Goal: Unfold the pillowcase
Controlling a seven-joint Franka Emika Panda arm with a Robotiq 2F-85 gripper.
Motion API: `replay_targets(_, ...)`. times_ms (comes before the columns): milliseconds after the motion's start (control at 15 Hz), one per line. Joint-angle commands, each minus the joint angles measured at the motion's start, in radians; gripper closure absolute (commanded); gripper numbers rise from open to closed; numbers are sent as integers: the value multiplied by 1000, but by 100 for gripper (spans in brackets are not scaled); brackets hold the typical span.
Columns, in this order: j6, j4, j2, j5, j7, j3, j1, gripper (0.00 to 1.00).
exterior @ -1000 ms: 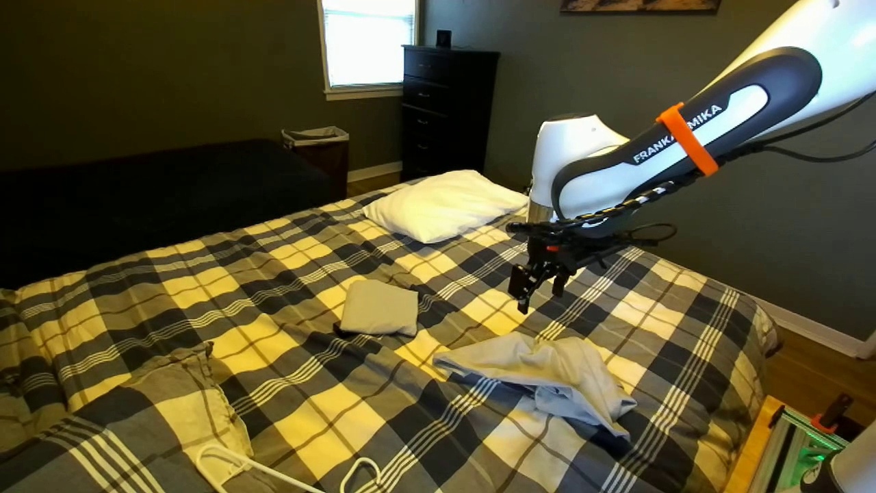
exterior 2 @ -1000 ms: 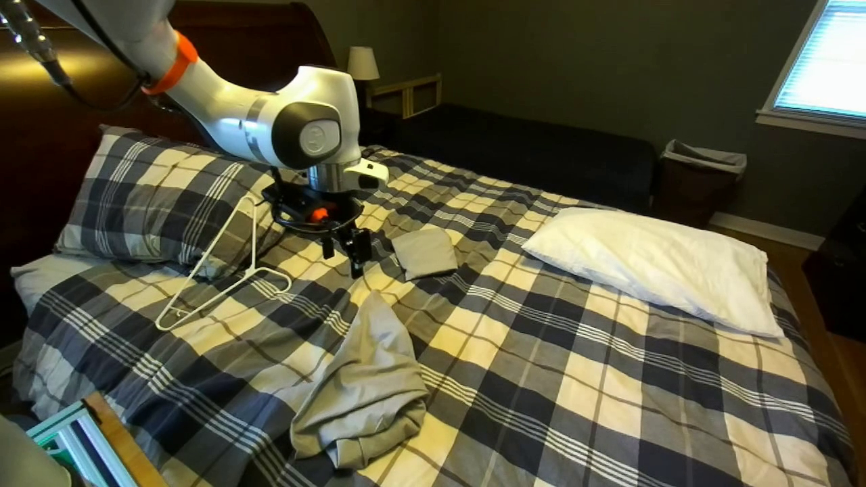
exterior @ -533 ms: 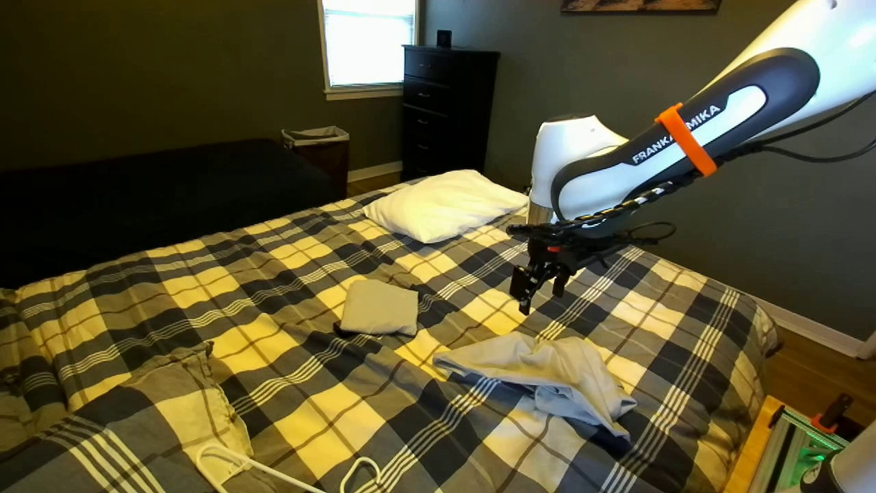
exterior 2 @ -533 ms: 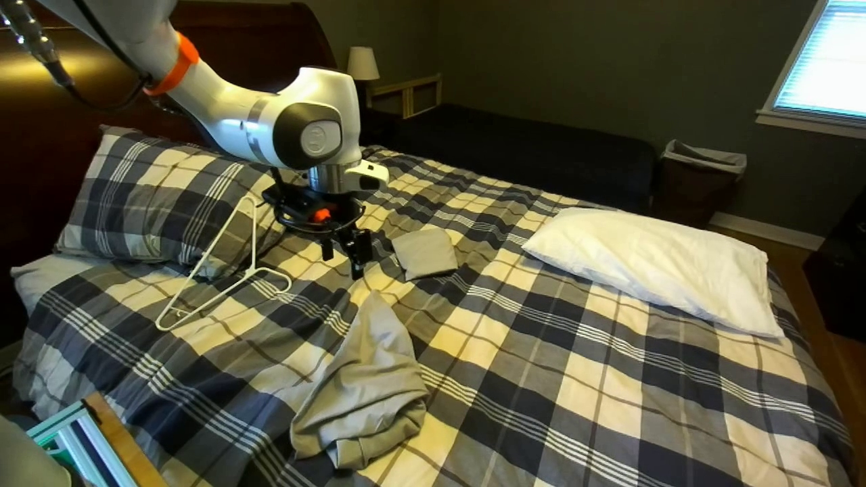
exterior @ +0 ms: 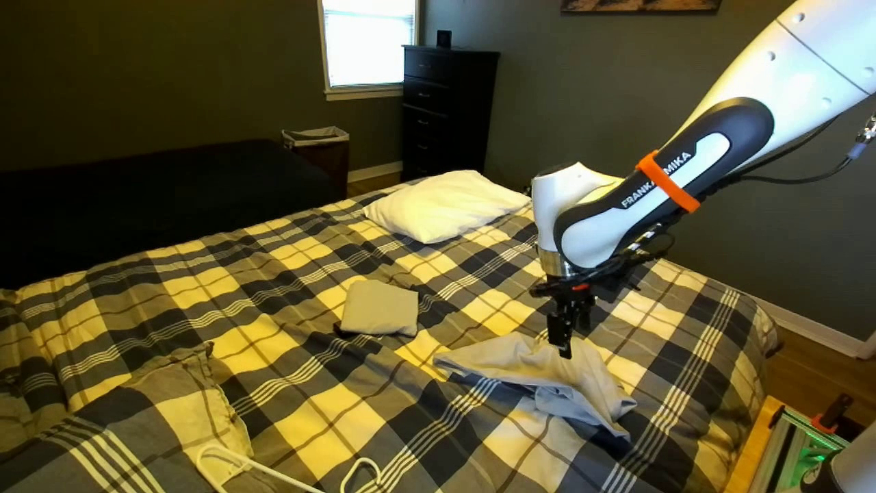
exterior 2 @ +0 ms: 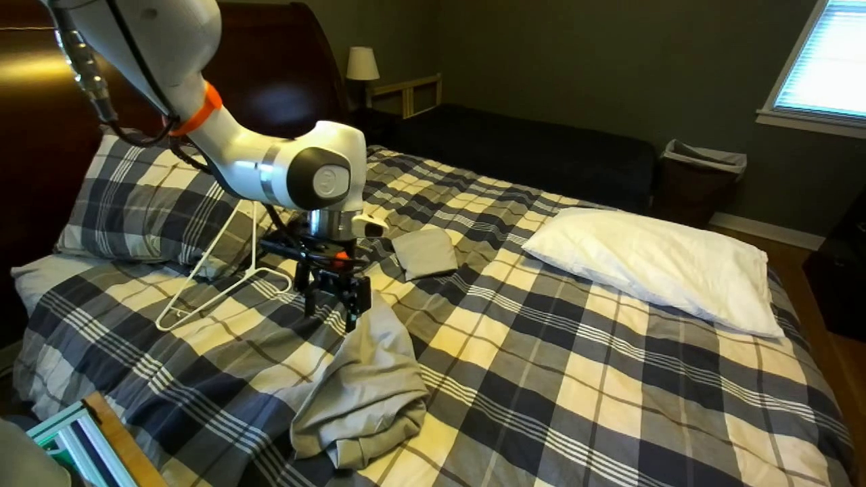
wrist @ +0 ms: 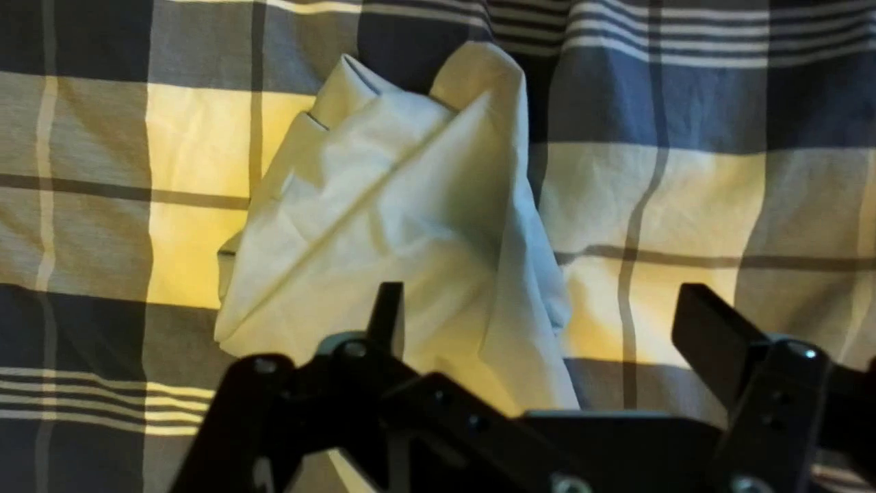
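Spread pincer (wrist: 540, 301) above rumpled pillowcase (wrist: 383, 226)

The pillowcase lies in folds on the bed (exterior 2: 609, 385). The pincer's jaws stand wide apart, holding nothing; in the wrist view, one overlaps the pillowcase, the other the bed. The cloth square (exterior 2: 425, 254) lies near, the white pillow (exterior 2: 649, 267) well apart.

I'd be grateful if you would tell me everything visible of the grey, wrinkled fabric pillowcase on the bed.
The grey, wrinkled fabric pillowcase is plain, bluish in places, and looks thin and soft. It lies crumpled on the navy, grey and cream plaid bedcover, folded over itself, not spread out, narrowing towards one end. In the wrist view the open black gripper spans one edge without gripping it; whether they touch is unclear.
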Motion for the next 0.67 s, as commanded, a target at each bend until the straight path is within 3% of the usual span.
replay_targets(0, -2, -95, -25, -90, -77, 7, -3, 0)
replay_targets(400, 44, -252, -93, -157, -140, 16, -1, 0)
replay_targets(600, 36, -217, -57, -128, -143, 19, -4, 0)
